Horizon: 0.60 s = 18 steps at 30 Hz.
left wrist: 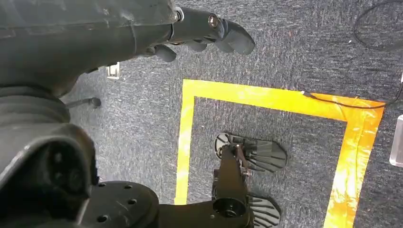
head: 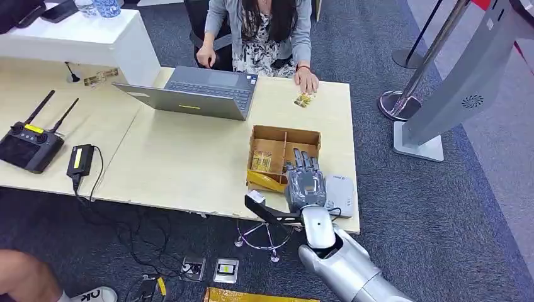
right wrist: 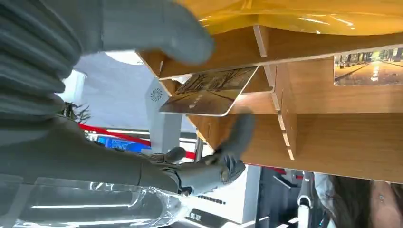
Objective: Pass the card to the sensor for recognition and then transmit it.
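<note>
From the head camera I see my right hand (head: 305,181) reaching over the near edge of the brown cardboard divided box (head: 283,134) on the pale wooden table (head: 189,163), beside a flat grey sensor pad (head: 340,195). At the right wrist, thumb and fingers (right wrist: 240,135) are open around a gold picture card (right wrist: 209,92) at the box. My left hand (left wrist: 209,28) hangs over carpet, fingers curled, holding nothing.
</note>
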### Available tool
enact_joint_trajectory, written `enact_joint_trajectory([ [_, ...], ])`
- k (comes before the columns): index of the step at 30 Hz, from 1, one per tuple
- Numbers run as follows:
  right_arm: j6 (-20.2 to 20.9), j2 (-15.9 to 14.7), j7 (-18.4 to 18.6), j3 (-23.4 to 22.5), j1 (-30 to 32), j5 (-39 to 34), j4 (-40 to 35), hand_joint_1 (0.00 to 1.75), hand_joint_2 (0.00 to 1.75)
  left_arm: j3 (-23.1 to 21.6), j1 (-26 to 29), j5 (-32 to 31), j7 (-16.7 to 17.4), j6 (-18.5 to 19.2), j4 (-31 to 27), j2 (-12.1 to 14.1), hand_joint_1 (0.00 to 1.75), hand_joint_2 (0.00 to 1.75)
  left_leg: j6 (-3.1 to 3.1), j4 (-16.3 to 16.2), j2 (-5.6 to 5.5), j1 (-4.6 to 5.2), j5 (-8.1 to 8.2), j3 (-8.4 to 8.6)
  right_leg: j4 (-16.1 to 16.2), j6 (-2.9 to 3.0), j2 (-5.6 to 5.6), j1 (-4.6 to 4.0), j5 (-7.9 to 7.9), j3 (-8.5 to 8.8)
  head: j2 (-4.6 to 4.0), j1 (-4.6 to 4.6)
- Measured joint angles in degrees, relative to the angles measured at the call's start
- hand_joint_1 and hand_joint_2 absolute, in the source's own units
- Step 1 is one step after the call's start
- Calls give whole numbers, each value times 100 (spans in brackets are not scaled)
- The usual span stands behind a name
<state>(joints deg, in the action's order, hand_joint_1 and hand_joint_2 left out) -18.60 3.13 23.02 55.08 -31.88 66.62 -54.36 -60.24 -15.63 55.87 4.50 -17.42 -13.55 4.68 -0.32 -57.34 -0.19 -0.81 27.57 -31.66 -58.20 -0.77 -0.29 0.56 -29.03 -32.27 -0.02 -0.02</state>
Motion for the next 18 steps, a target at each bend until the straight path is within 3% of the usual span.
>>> enact_joint_trajectory([
  [18,-181,0,-59,0,-47,-116,212,175,175,0,2,2,0,4,0,0,0,0,0,0,0,0,0,2,0,0,0,0,0,1,0,0],
])
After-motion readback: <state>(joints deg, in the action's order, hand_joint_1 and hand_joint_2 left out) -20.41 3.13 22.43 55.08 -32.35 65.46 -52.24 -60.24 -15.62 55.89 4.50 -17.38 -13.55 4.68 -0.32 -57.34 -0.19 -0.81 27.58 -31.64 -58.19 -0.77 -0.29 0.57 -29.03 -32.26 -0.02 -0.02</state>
